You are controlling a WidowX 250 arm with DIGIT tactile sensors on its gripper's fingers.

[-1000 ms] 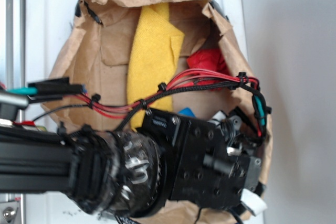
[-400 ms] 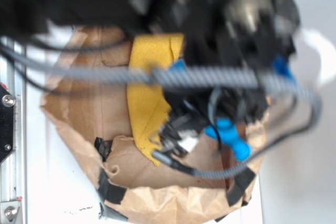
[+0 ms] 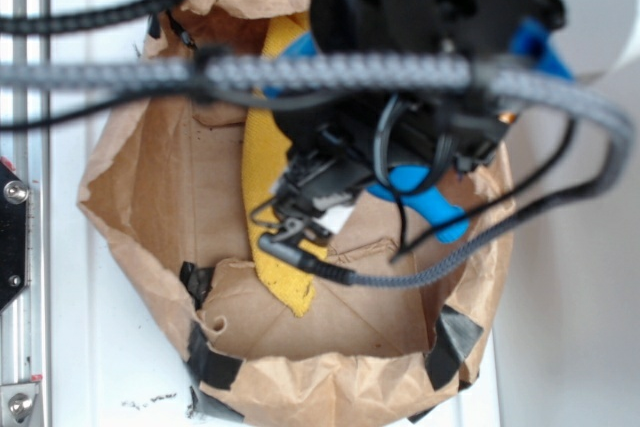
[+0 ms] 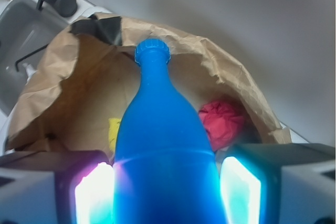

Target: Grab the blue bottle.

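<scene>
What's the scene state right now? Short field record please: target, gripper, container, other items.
target: blue bottle, neck pointing away from the wrist camera, cap end over the bag's rim
gripper: gripper with a finger on each side of the bottle's wide body, shut on it
container: brown paper bag, crumpled, open, black tape at the rim
other items: red paper wad inside the bag beside the bottle; yellow cloth strip lying in the bag
occlusion: exterior view largely blocked by arm and cables

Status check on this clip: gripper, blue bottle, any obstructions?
Gripper shut on blue bottle, pads on both sides of its body. Bottle points over paper bag. Red wad clear of it. Nothing blocking.
</scene>
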